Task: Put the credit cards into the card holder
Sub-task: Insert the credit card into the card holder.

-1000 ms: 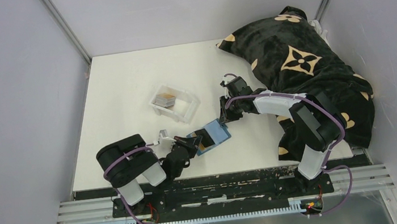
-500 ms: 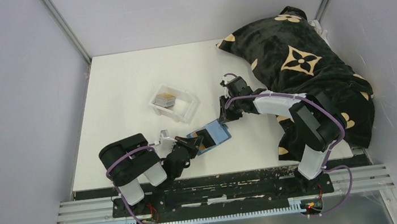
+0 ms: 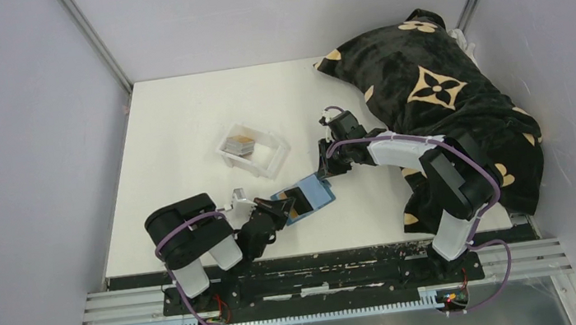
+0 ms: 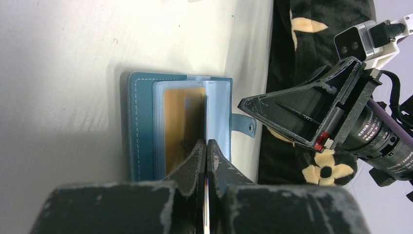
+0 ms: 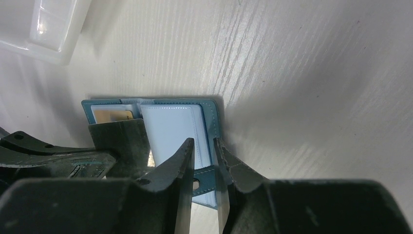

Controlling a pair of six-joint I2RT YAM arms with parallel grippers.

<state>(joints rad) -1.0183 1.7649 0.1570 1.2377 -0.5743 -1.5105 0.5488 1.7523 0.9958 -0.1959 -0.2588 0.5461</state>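
The teal card holder (image 3: 305,197) lies open on the white table, between the two grippers. My left gripper (image 4: 206,146) is shut on a thin card seen edge-on (image 4: 205,204). Its tips sit over the clear sleeves, and a gold card (image 4: 176,122) lies in the left sleeve. My right gripper (image 5: 205,146) has its jaws a narrow gap apart over the holder's right edge (image 5: 214,122) and snap tab (image 5: 203,176). In the top view the left gripper (image 3: 278,209) is at the holder's near left and the right gripper (image 3: 325,166) at its far right. More cards (image 3: 239,145) lie in the tray.
A clear plastic tray (image 3: 268,158) stands behind and to the left of the holder. A black cloth with tan flowers (image 3: 434,95) covers the table's right side, right behind the right arm. The table's near edge is just below the left gripper.
The left arm has shifted very slightly to the right. The card holder and the right gripper have not moved.
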